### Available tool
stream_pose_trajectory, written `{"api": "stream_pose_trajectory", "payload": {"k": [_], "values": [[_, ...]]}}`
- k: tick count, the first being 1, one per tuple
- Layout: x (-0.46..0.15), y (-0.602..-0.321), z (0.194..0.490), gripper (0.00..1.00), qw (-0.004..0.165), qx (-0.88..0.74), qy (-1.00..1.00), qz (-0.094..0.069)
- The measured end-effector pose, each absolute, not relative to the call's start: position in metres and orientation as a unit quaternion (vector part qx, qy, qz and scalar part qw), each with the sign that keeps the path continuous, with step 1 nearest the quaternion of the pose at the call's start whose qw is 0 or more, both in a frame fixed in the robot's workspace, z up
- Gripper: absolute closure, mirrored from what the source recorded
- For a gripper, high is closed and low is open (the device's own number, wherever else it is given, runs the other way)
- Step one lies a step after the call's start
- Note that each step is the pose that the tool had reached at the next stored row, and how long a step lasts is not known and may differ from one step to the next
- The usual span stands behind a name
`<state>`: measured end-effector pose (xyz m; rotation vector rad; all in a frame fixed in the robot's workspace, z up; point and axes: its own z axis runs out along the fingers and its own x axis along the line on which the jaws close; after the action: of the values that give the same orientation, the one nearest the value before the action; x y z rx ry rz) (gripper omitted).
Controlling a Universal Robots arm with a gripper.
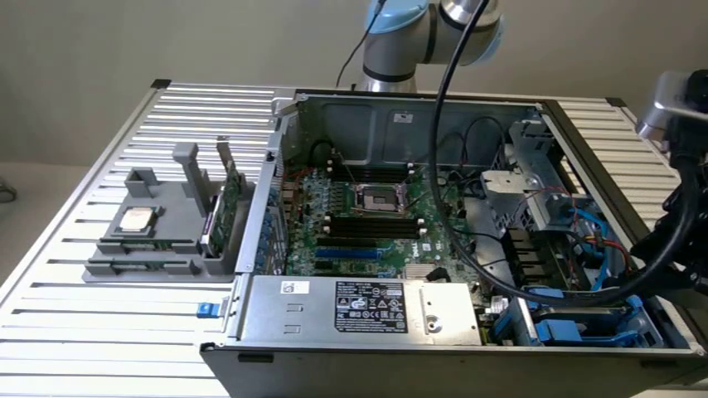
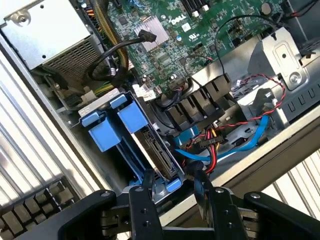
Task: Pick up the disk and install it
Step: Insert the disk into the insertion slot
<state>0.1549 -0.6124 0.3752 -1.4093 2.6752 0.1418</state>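
The gripper [image 2: 172, 179] is part open around the end of the disk [image 2: 159, 152], which stands edge-on inside the computer case [image 1: 443, 371].

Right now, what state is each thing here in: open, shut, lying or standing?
computer case, open, insides exposed
disk, on edge inside the case, in its blue carrier
gripper, at the disk's near end
silver chip, lying flat on the grey holder
green circuit card, upright in that holder
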Motion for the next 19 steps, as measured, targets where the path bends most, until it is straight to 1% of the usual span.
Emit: {"api": "stream_pose_trajectory", "payload": {"k": [12, 14, 19], "values": [[0.1549, -0.6124, 0.3741, 0.55, 0.061, -0.373, 0.925, 0.041], [0.1549, -0.6125, 0.3741, 0.55, 0.057, -0.363, 0.929, 0.042], [0.1549, -0.6124, 0.3740, 0.55, 0.040, -0.343, 0.937, 0.048]]}}
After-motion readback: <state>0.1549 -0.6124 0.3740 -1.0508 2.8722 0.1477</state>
